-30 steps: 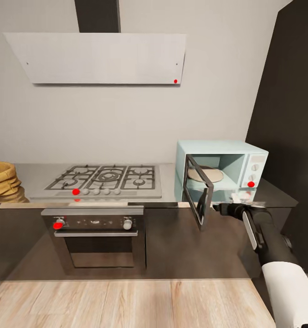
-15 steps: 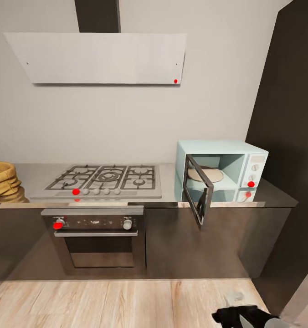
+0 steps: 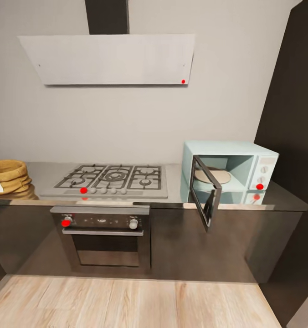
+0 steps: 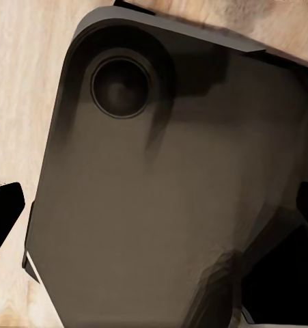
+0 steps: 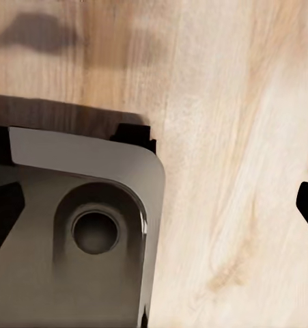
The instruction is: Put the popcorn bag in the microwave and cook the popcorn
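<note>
**Microwave open, bag waiting at the far end of the worktop**

The kitchen run fills the head view: a white hood [image 3: 108,59] on the wall, the grey countertop [image 3: 44,175] beneath it, dark cabinet fronts and a wooden floor [image 3: 126,303] below. A built-in oven [image 3: 104,237] sits under the gas hob [image 3: 113,178] at mid-counter. The microwave [image 3: 229,171] stands at the countertop's right end, its door [image 3: 206,191] swung out over the front edge, and a pale round turntable [image 3: 212,175] is bare inside. The popcorn bag [image 3: 8,175] sits at the countertop's left end, well apart from the microwave, with the hob between them; its white label faces the front edge. No popcorn can be made out.

Both wrist views look down on wood floor and the robot's dark base [image 4: 160,191]. A dark tip at each picture's border may be a finger, but I cannot tell whether either gripper's fingers are spread or closed.

The likely next step is reaching the bag. The soft sack could slump or tip if pinched at its rolled rim. On the way back, the projecting door is the main hazard: an arm or the bag brushing it could swing it shut or shove the light microwave along the counter.
</note>
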### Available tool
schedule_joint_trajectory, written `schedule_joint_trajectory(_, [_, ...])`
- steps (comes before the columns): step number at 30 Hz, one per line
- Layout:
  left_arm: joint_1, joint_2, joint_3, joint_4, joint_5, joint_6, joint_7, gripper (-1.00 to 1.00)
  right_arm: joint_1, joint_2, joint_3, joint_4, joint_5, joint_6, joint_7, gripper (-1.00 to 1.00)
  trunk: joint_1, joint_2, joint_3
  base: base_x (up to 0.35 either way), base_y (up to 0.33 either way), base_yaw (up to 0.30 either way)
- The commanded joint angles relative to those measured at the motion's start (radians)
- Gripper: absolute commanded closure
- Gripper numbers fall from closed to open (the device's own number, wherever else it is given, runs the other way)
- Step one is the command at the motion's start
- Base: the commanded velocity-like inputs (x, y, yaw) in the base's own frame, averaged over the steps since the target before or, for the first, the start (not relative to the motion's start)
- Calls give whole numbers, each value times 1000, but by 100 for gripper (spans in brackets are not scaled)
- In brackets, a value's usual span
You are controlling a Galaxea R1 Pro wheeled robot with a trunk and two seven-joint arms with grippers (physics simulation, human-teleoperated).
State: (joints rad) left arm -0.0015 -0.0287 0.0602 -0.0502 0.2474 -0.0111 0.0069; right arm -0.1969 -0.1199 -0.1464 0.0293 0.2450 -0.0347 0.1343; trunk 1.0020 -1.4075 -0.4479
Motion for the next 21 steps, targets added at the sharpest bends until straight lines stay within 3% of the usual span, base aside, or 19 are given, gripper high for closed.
schedule_joint_trajectory(1, [0,0,6,0,2,-1,1,-100,-1,0,-9,3,9,-4,2,-100,0,0,0,0,0,261])
schedule_joint_trajectory(10, [0,1,6,0,6,-1,2,-100,-1,12,-9,3,11,-4,1,-100,0,0,4,0,0,265])
schedule_joint_trajectory(15, [0,3,6,0,71,-1,2,-100,-1,14,-7,2,13,-5,1,-100,0,0,6,0,0,266])
schedule_joint_trajectory(17, [0,3,6,0,84,-1,3,-100,-1,14,-7,1,31,-5,-3,-100,0,0,6,0,0,266])
schedule_joint_trajectory(19, [0,1,5,0,88,-1,4,-100,-1,21,-7,2,98,-5,-13,-100,0,0,6,0,0,267])
schedule_joint_trajectory(21, [0,0,4,0,88,-2,4,-100,-1,24,-7,1,107,-5,-14,-100,0,0,6,0,0,267])
